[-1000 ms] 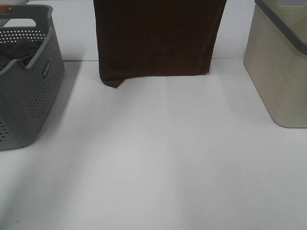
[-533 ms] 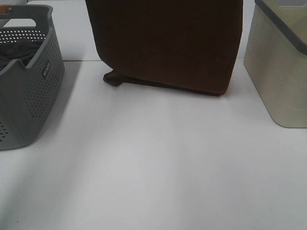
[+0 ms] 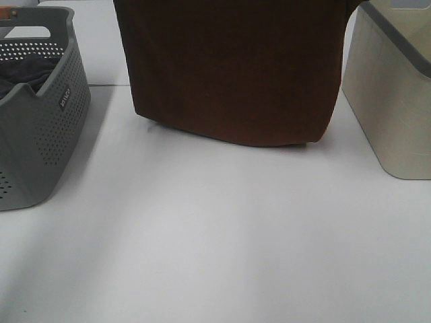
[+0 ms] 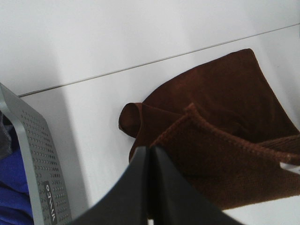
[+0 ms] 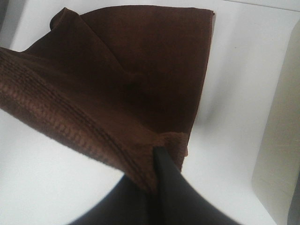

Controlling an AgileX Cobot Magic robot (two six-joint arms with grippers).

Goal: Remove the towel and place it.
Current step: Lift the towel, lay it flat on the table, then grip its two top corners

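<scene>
The dark reddish-brown towel (image 3: 229, 67) hangs as a wide sheet at the back middle of the white table (image 3: 215, 242), its lower edge lying on the table. Both grippers are above the top edge of the exterior view. In the left wrist view my left gripper (image 4: 149, 152) is shut on a hemmed corner of the towel (image 4: 220, 150), with a small white tag (image 4: 290, 168) at the edge. In the right wrist view my right gripper (image 5: 157, 157) is shut on the other hemmed corner of the towel (image 5: 131, 70).
A grey perforated basket (image 3: 40, 114) with dark and blue cloth inside stands at the left; its wall shows in the left wrist view (image 4: 42, 168). A beige bin with a grey rim (image 3: 394, 87) stands at the right, also in the right wrist view (image 5: 281, 136).
The towel has spread wider and swung toward the front; its lower edge has come forward and down onto the table, and the folded corner at the left has been covered.
</scene>
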